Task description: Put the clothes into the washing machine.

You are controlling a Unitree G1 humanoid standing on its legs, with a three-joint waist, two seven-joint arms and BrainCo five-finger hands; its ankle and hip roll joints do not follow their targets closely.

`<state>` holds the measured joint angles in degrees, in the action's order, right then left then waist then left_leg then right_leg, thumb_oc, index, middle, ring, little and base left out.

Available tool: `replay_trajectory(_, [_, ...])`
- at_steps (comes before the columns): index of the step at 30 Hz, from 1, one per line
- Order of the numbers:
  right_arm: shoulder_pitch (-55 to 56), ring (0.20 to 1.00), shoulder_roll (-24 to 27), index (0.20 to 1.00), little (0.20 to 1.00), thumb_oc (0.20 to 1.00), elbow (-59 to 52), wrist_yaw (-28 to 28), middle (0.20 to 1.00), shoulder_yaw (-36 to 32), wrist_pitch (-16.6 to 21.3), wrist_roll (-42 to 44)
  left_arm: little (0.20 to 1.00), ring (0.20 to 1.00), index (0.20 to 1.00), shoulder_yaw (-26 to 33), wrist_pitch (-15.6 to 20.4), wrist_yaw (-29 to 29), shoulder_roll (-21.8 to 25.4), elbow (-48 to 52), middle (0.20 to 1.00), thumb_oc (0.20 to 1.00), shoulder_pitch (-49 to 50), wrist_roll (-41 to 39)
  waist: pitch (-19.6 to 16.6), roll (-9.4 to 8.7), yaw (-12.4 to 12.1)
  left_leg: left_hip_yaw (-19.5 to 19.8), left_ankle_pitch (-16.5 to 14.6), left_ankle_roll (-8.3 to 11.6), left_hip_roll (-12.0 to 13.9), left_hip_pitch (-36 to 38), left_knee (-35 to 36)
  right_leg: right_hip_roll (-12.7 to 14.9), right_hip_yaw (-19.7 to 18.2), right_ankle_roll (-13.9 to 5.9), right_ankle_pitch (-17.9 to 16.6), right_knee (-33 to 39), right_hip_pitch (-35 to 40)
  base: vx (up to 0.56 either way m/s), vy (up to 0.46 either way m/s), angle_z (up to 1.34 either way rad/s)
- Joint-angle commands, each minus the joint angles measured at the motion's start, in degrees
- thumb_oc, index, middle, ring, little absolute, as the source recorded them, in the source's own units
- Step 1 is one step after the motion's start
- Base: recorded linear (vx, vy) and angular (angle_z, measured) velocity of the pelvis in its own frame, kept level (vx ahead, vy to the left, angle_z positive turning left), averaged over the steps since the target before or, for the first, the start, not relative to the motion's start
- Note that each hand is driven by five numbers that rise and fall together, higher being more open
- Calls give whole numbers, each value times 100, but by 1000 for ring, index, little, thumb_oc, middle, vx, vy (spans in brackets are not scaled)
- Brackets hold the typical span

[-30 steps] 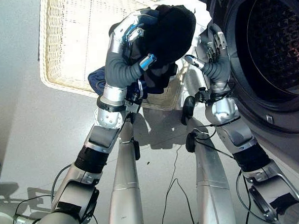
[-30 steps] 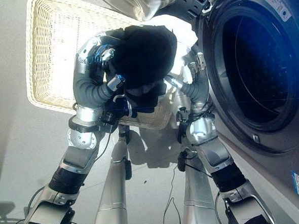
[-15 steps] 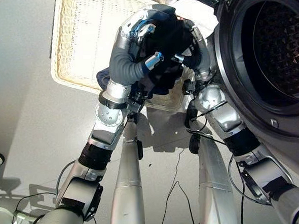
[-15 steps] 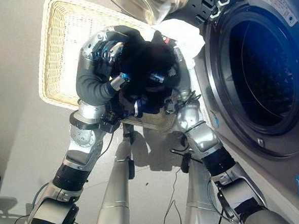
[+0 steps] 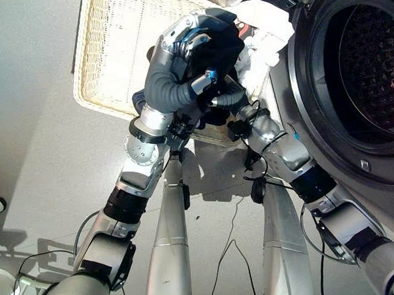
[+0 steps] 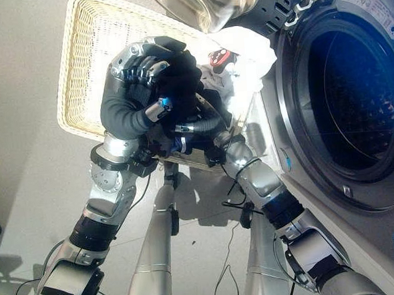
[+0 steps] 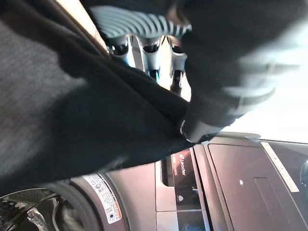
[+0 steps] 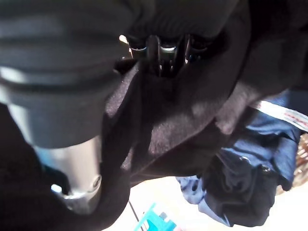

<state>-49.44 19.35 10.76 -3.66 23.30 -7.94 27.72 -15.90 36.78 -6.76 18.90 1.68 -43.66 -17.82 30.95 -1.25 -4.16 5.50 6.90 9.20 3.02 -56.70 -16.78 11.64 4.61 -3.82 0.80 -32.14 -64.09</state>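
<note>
Both hands have drawn together at upper centre: the left hand curls its fingers into the black garment above the wicker basket. The right hand has tucked underneath; its grip I cannot tell. The washing machine drum gapes right, unloaded.

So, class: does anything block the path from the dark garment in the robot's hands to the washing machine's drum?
Nothing visible does: the black cloth garment is held beside the washing machine's round dark drum opening, whose door is open.
</note>
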Motion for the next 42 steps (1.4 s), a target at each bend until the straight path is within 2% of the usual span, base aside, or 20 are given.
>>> replay_trajectory(1, [-251, 200, -48, 200, 200, 200, 81, 523, 200, 411, -61, 130, 200, 200, 200, -22, 354, -210, -327, 599, 200, 200, -460, -232, -116, 349, -53, 53, -144, -537, -663, -166, -265, -246, 476, -331, -603, 694, 220, 0, 0, 0])
replay_trajectory(4, [-306, 200, -169, 200, 200, 200, 225, 248, 200, 401, 117, 391, 200, 200, 200, -55, 374, -226, -379, 546, 200, 200, -465, -236, -116, 367, -69, 57, -147, -541, -690, -181, -300, -264, 472, -325, -598, 674, 210, 8, 0, 2])
replay_trajectory(6, [-329, 200, -217, 200, 200, 200, 266, 202, 200, 384, 107, 457, 200, 200, 200, -45, 383, -227, -404, 539, 200, 200, -466, -221, -116, 375, -73, 52, -147, -546, -690, -181, -291, -270, 472, -318, -595, 687, 209, 0, 0, 0])
replay_trajectory(10, [-329, 200, -310, 200, 200, 200, 321, 408, 200, 340, 83, 1115, 200, 200, 200, -58, 392, -193, -430, 526, 200, 200, -476, -182, -116, 391, -86, 47, -147, -551, -691, -195, -295, -278, 480, -305, -578, 676, 199, 0, 0, 0])
replay_trajectory(17, [-275, 200, -400, 200, 200, 200, 286, 543, 200, 248, 201, 1640, 200, 200, 200, -48, 349, -213, -436, 545, 200, 200, -458, -207, -116, 375, -87, 59, -153, -553, -707, -233, -341, -278, 492, -308, -592, 672, 177, 0, 0, 0])
replay_trajectory(22, [-203, 200, -427, 200, 200, 200, 220, 717, 200, 144, 361, 2156, 200, 200, 200, -43, 403, -159, -421, 496, 200, 200, -420, -153, -116, 373, -73, 54, -148, -548, -697, -225, -326, -288, 482, -310, -597, 695, 187, 0, 0, 0])
replay_trajectory(25, [-154, 200, -435, 200, 200, 200, 190, 818, 200, 67, 533, 2628, 200, 200, 200, -33, 378, 106, -416, 471, 200, 200, -388, 36, -116, 382, -68, 56, -146, -546, -696, -225, -327, -289, 474, -311, -595, 694, 185, 0, 0, 0])
replay_trajectory(26, [-106, 200, -440, 200, 200, 200, 147, 899, 200, -14, 622, 2871, 278, 278, 278, -21, 394, 305, -377, 438, 278, 278, -373, 133, -116, 385, -61, 51, -149, -551, -693, -236, -340, -288, 468, -316, -592, 680, 175, 0, 0, 0])
replay_trajectory(27, [-89, 200, -427, 200, 200, 200, 117, 937, 200, -56, 700, 3054, 667, 667, 667, -13, 391, 490, -347, 413, 667, 667, -366, 215, -116, 382, -57, 53, -148, -552, -693, -248, -345, -288, 467, -319, -594, 677, 167, 0, 0, 0])
replay_trajectory(28, [-61, 200, -410, 200, 200, 200, 72, 963, 200, -97, 759, 3214, 1000, 1000, 1000, 1, 362, 693, -324, 401, 1000, 1000, -345, 308, -116, 379, -53, 54, -146, -553, -691, -254, -347, -286, 467, -324, -600, 677, 161, 0, 0, 0])
replay_trajectory(32, [115, 200, -378, 200, 200, 200, -151, 1139, 200, -307, 960, 3670, 1000, 1000, 1000, 86, 313, 1454, -206, 363, 1000, 1000, -201, 688, -116, 368, -37, 61, -139, -567, -681, -261, -336, -281, 476, -336, -613, 691, 163, 0, 0, 0])
replay_trajectory(37, [189, 200, -357, 200, 200, 200, -243, 1193, 200, -380, 1003, 3762, 1000, 1000, 1000, 135, 282, 1785, -158, 351, 1000, 1000, -146, 879, -116, 359, -31, 65, -145, -567, -679, -266, -336, -275, 480, -343, -612, 701, 165, 0, 0, 0])
replay_trajectory(38, [351, 200, -289, 200, 200, 200, -437, 1261, 200, -497, 1094, 3942, 1000, 1000, 1000, 172, 169, 2667, -18, 302, 1000, 1000, -34, 1445, -116, 351, -11, 71, -145, -567, -667, -266, -321, -268, 487, -358, -623, 726, 172, 0, 0, 0])
replay_trajectory(39, [407, 200, -274, 200, 200, 200, -491, 1303, 200, -543, 1124, 4012, 1000, 1000, 1000, 173, 111, 2999, 45, 275, 1000, 1000, -16, 1657, -116, 345, -6, 75, -145, -570, -663, -271, -320, -265, 491, -363, -626, 730, 172, 0, 0, 0])
replay_trajectory(40, [407, 200, -274, 200, 200, 200, -491, 1303, 200, -543, 1124, 4012, 1000, 1000, 1000, 173, 111, 2999, 45, 275, 1000, 1000, -16, 1657, -116, 345, -6, 75, -145, -570, -663, -271, -320, -265, 491, -363, -626, 730, 172, 0, 0, 0])
replay_trajectory(41, [461, 200, -242, 200, 200, 200, -578, 1303, 200, -580, 1180, 4094, 1000, 1000, 1000, 178, -40, 3508, 128, 229, 1000, 1000, -13, 2148, -116, 333, 5, 73, -144, -566, -654, -286, -329, -260, 492, -368, -621, 732, 170, 0, 0, 0])
replay_trajectory(42, [501, 200, -212, 200, 200, 200, -627, 1315, 200, -614, 1231, 4161, 1000, 1000, 1000, 190, -95, 3678, 181, 194, 1000, 1000, -9, 2271, -116, 326, 9, 70, -154, -565, -645, -278, -333, -258, 491, -369, -607, 735, 187, 38, -15, 1])
